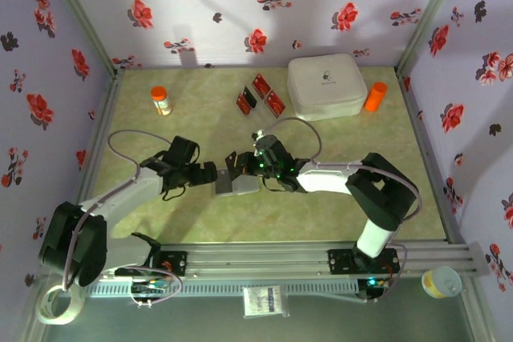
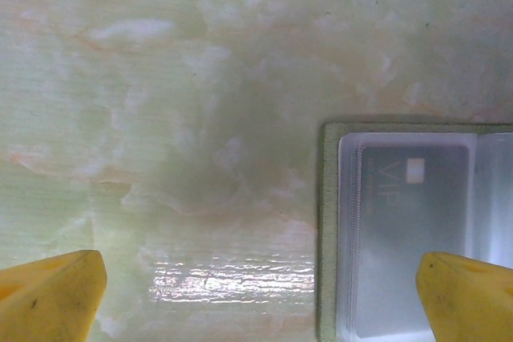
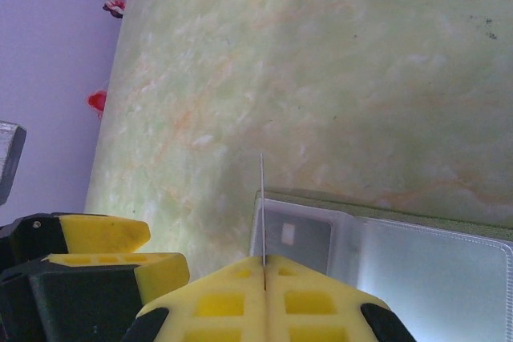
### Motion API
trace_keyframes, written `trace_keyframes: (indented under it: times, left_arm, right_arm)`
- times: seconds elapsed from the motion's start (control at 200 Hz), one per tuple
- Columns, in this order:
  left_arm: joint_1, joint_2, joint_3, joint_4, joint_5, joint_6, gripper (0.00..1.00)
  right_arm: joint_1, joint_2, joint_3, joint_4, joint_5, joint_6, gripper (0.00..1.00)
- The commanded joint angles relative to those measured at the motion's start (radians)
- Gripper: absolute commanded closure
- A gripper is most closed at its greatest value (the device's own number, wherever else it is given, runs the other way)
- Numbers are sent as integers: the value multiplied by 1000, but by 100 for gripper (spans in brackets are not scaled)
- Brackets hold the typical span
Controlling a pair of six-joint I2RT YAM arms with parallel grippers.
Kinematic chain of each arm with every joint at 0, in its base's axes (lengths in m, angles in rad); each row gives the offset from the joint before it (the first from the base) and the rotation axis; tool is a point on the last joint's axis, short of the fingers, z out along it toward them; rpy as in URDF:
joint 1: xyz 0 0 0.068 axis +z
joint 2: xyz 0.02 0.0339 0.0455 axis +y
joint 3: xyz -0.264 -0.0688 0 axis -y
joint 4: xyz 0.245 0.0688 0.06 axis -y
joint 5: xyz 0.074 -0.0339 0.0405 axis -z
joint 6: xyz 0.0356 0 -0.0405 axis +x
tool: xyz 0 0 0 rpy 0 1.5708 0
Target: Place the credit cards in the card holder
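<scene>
The card holder (image 1: 238,185) lies open on the table, olive edge (image 2: 327,230) outside and clear sleeves inside, one showing a grey card (image 3: 300,238). My right gripper (image 3: 264,260) is shut on a thin credit card (image 3: 263,198), seen edge-on and standing upright over the holder's left end. My left gripper (image 2: 256,302) is open, one yellow fingertip (image 2: 50,295) over bare table and the other fingertip (image 2: 469,294) over the holder's sleeve. From above, both grippers meet at the holder, left gripper (image 1: 216,174) and right gripper (image 1: 243,166). Three red credit cards (image 1: 260,84) (image 1: 245,102) (image 1: 275,102) lie at the back.
A big white rounded box (image 1: 327,86) stands at the back right with an orange cylinder (image 1: 374,96) beside it. An orange-capped bottle (image 1: 161,100) stands at the back left. Flowered walls close in the table on three sides.
</scene>
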State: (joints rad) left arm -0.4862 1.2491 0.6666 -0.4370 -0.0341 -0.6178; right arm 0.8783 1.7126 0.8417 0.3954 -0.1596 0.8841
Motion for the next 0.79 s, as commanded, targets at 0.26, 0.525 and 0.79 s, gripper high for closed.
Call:
trace_keyframes:
  times: [0.26, 0.525, 0.79]
  left_arm:
    - [-13, 43, 5, 14, -19, -1, 0]
    - [-31, 76, 16, 22, -20, 3, 0]
    - [-66, 105, 29, 39, -20, -8, 0]
  right_arm:
    - [23, 85, -24, 83, 20, 16, 100]
    - [34, 125, -39, 114, 23, 24, 100]
    - [34, 131, -52, 113, 25, 27, 100]
